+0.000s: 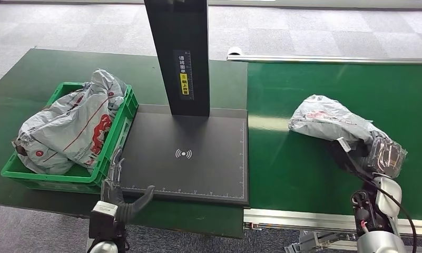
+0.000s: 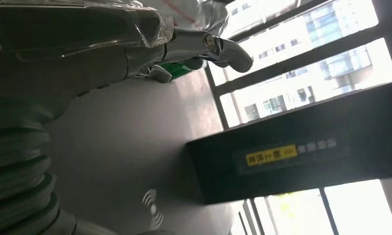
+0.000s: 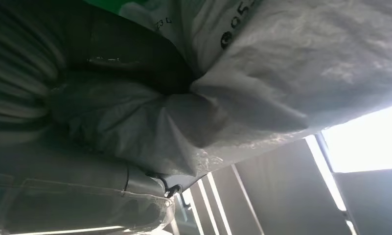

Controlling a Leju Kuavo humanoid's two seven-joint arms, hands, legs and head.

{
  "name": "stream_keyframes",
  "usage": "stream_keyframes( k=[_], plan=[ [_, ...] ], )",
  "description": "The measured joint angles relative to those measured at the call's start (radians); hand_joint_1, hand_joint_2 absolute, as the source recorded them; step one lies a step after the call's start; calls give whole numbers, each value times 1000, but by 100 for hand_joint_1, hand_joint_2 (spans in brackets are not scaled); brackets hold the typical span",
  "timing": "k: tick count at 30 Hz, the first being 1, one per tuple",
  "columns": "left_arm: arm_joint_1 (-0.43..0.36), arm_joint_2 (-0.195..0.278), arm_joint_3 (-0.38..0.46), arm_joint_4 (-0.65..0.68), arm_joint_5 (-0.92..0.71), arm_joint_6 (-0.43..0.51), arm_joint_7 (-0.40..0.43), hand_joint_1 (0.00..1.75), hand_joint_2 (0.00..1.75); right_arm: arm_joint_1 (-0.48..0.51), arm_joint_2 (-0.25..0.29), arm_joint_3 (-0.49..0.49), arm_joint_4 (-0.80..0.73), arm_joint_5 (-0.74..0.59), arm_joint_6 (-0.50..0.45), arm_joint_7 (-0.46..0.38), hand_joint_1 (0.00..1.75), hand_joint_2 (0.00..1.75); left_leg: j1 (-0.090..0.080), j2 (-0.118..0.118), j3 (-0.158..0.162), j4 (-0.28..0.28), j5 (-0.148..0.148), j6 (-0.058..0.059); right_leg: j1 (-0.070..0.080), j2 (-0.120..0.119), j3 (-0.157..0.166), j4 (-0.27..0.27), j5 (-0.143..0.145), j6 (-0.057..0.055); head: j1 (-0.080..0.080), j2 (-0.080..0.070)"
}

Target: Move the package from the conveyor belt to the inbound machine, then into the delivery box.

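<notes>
Crumpled grey package pressed against the right robot hand, bright window behind

— We are looking at the scanner plate: its flat dark top is lying bare toward six o'clock, while the black post is standing at its twelve o'clock edge.

— At nine o'clock we are seeing the green crate touching the plate, heaped with grey bags rising above its rim. At three o'clock, open green belt is lying beside the plate.
</notes>
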Motion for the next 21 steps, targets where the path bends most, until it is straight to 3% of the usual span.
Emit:
stream_keyframes(
  k=[3,9,18,19,21],
  plan=[
    [-42,14,83,-30,-36,-19,0,0,175,15,58,116,-196,-178,139,-35,175,175,0,1,0,0,0,-1,0,0,-1,0,1,-1,0,0],
    [-118,24,223,-73,-112,-57,2,0,175,-22,137,396,-491,-417,341,25,175,175,1,1,-1,0,1,-1,1,0,-1,1,1,-1,0,0],
    [-231,48,375,-88,-186,-225,91,0,175,-109,249,696,-553,-567,515,76,175,175,1,1,0,0,2,-1,1,0,-1,1,1,-1,0,0],
    [-238,53,390,-89,-182,-239,94,0,175,-108,263,722,-544,-575,523,80,147,175,1,1,0,0,2,-1,1,1,-2,1,1,-1,0,0],
    [-243,61,418,-91,-176,-261,98,0,175,-103,285,766,-524,-587,536,84,60,175,1,1,0,0,1,-2,1,0,-2,1,0,-1,0,0]
  ],
)
